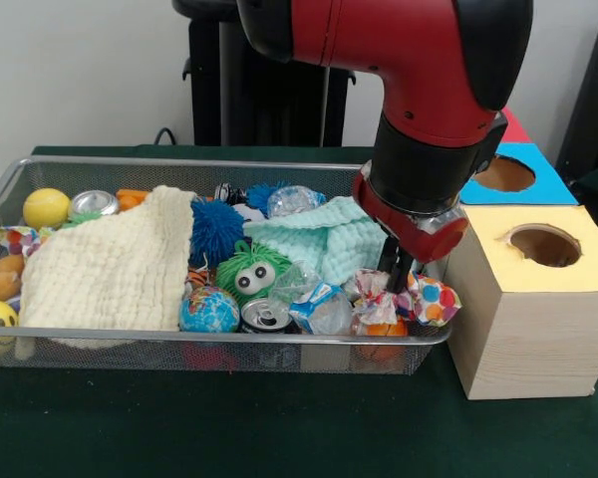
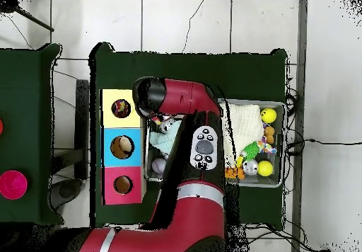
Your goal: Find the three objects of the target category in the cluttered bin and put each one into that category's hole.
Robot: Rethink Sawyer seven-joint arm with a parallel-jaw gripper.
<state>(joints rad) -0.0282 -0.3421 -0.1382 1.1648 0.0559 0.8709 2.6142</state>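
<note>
A wire mesh bin (image 1: 229, 344) holds mixed clutter. My gripper (image 1: 397, 277) reaches down into the bin's right end, between a mint cloth (image 1: 329, 239) and a polka-dot wrapped piece (image 1: 434, 299). The piece's crinkled wrapper (image 1: 377, 304) is pinched between the gripper's fingers. In the overhead view the red arm (image 2: 201, 146) covers the gripper and the bin's (image 2: 284, 143) left half. Three boxes with round holes stand beside the bin: yellow (image 1: 523, 329) nearest, then blue (image 1: 548, 184), then red (image 1: 515, 127). From overhead, something shows inside the yellow hole (image 2: 121, 107) and the blue hole (image 2: 121, 146).
A cream cloth (image 1: 110, 269) covers the bin's left middle. Around it lie yellow balls (image 1: 46, 207), cans (image 1: 267, 316), a blue spiky ball (image 1: 216, 229), a green fuzzy ball with eyes (image 1: 251, 274), a globe ball (image 1: 208, 311) and clear plastic wraps (image 1: 324, 309).
</note>
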